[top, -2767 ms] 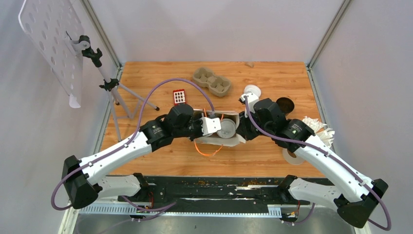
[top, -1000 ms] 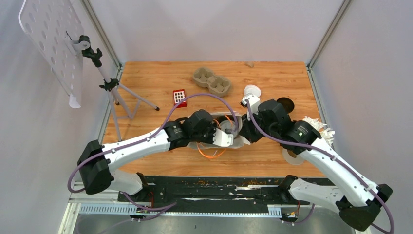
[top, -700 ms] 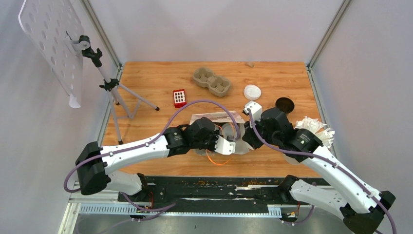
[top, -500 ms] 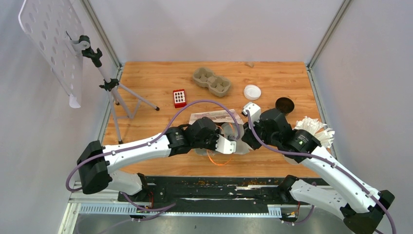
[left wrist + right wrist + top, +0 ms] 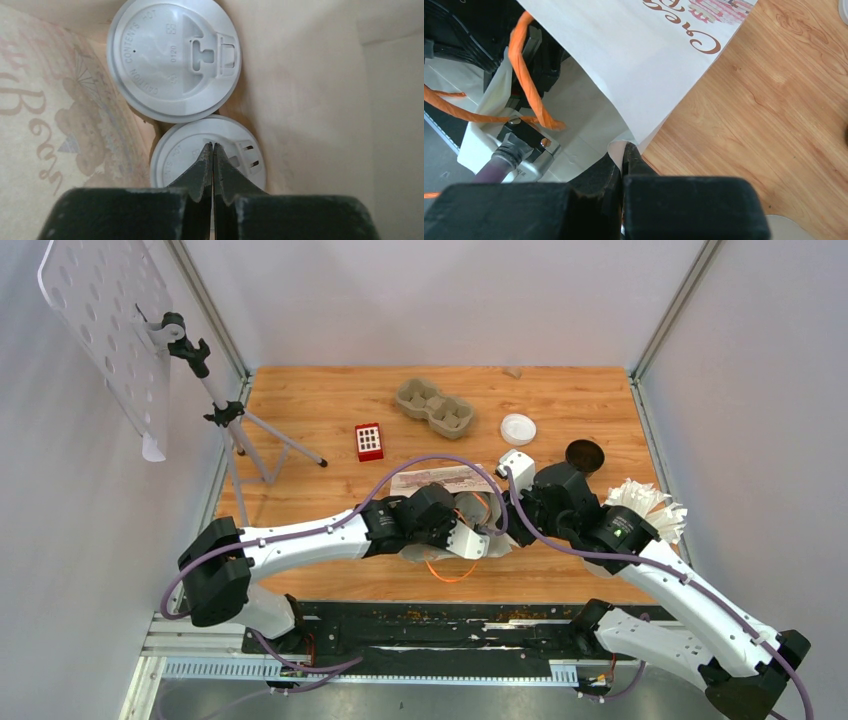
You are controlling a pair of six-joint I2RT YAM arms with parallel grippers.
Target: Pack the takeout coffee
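White paper walls close in on the left jaws, which are pressed together with nothing between them, deep inside the paper bag (image 5: 310,100). Two takeout coffees sit at the bottom of the bag, touching each other. The far cup (image 5: 175,57) is just beyond the jaw tips and the near cup (image 5: 172,160) is directly under them. I cannot tell whether the tips rest on its lid.

The right jaws are clamped on the bag's rim, pinching the paper edge, with the orange handle (image 5: 526,75) looping just to their left.

Seen from above, an open dark cup (image 5: 585,453) stands on the counter (image 5: 320,400) beyond the right jaws. A loose lid (image 5: 518,428) lies near it, apart from it. The pulp tray (image 5: 434,407) sits farther off.

Most of the packing looks done, with both lidded cups in the bag. What seems left is drawing the left arm out. The open cup may also need capping and adding, if it belongs to the order.
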